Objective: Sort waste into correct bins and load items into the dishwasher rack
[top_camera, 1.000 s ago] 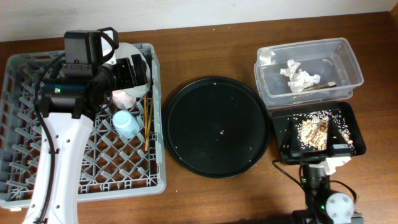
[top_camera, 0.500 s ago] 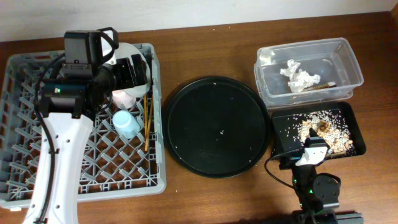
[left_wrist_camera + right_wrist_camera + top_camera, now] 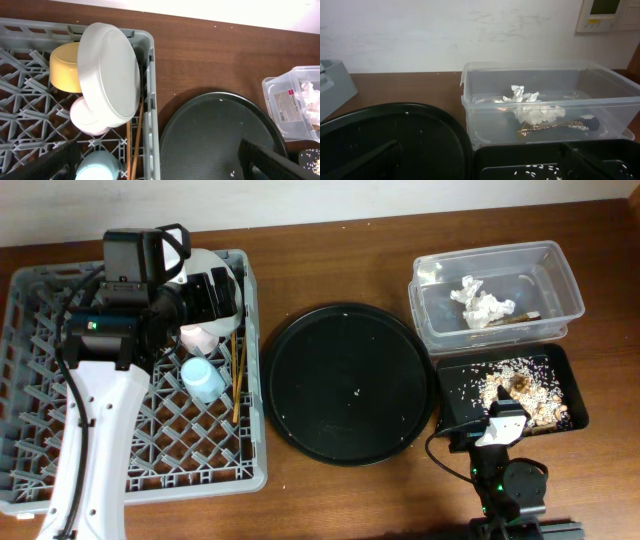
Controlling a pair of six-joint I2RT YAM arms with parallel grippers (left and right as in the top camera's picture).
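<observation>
1. A crumpled white tissue (image 3: 527, 106) and a crinkled gold-brown wrapper (image 3: 555, 128) lie together inside the clear tub (image 3: 497, 288). The tub sits at the far right of the desk (image 3: 320, 240).
2. Beige food scraps (image 3: 520, 390) are scattered in the flat black tray (image 3: 455, 380). This tray sits just in front of the tub, and their edges meet.
3. The right hand (image 3: 480, 147) sits low at the near edge of the flat black tray and faces the tub. Its two dark fingers are spread wide apart with nothing between them. The scraps lie just ahead of it and the tissue and wrapper farther ahead, and it touches none of them.
4. On the left of the desk stands the large grey dishwasher rack (image 3: 60, 430).
5. In the rack's far right corner, a pale grey plate (image 3: 110, 82) stands tilted on edge. It overlaps a yellow bowl (image 3: 64, 67) behind it and a pink cup (image 3: 86, 120) below it.
6. A blue cup (image 3: 205, 378) rests just nearer than the pink one. Two thin wooden chopsticks (image 3: 237, 375) lie along the rack's right wall.
7. The left hand (image 3: 159, 150) hovers above that same corner of the rack. Its fingers are wide apart and hold nothing. The plate, bowl and cups lie below and ahead of it, apart from both fingers.
8. A big round black tray (image 3: 348, 383) lies on the desk between the rack and the two bins. A few pale crumbs are on its surface.
</observation>
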